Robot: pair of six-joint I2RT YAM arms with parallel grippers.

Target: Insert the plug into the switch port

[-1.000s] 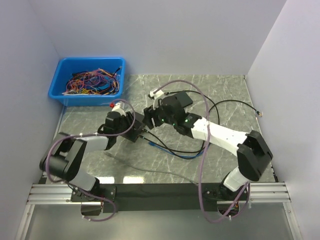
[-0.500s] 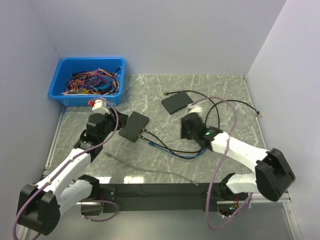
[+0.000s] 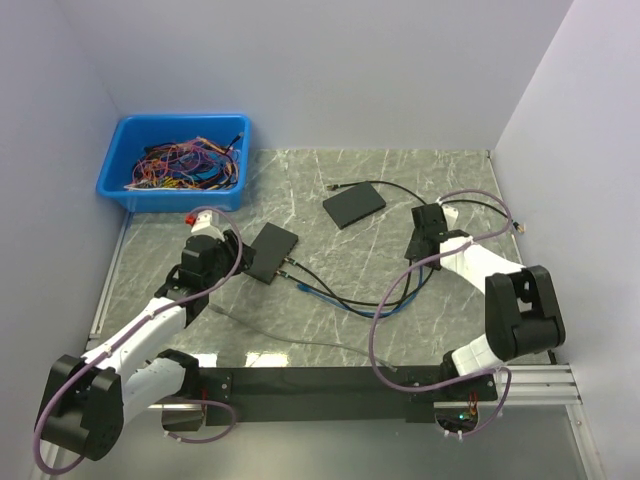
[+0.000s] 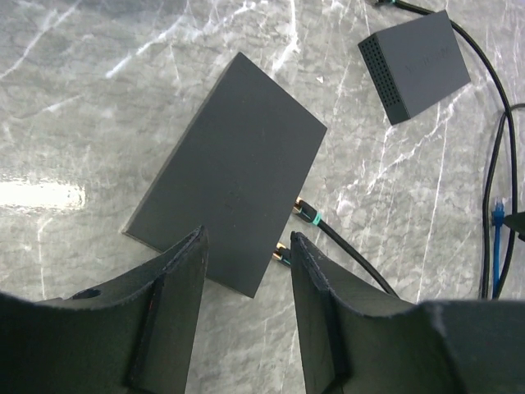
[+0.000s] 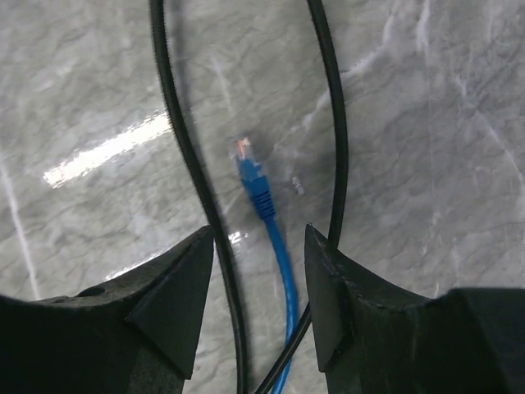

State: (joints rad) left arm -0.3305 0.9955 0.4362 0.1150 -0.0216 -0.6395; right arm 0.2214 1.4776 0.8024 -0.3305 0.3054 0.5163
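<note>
The plug [image 5: 246,168], a clear connector on a blue cable [image 5: 279,246], lies flat on the marble table [image 3: 450,170] right of centre. It is directly under the right gripper [image 5: 258,234]. In the right wrist view its tip points toward 11 o'clock and the cable trails off toward 5 o'clock. The right gripper's fingers stand moderately apart on either side of the plug in that view and hold nothing. Two black cables [image 5: 176,139] run past the plug, one on each side.

The switch [image 4: 234,197], a flat dark box, lies at about 9 o'clock from the plug, left of the table's centre. Two black-cabled connectors [image 4: 305,215] already sit in ports on the edge facing 4 o'clock. The left gripper [image 4: 248,238] hovers over the switch's near end, its fingers partly spread with nothing between them. The left wrist view also shows the plug [image 4: 496,215] well apart from the switch, toward 3 o'clock.

A second dark box [image 3: 354,205] lies at 1 o'clock from the switch. A blue bin [image 3: 175,160] of tangled wires sits in the 10 o'clock corner.
</note>
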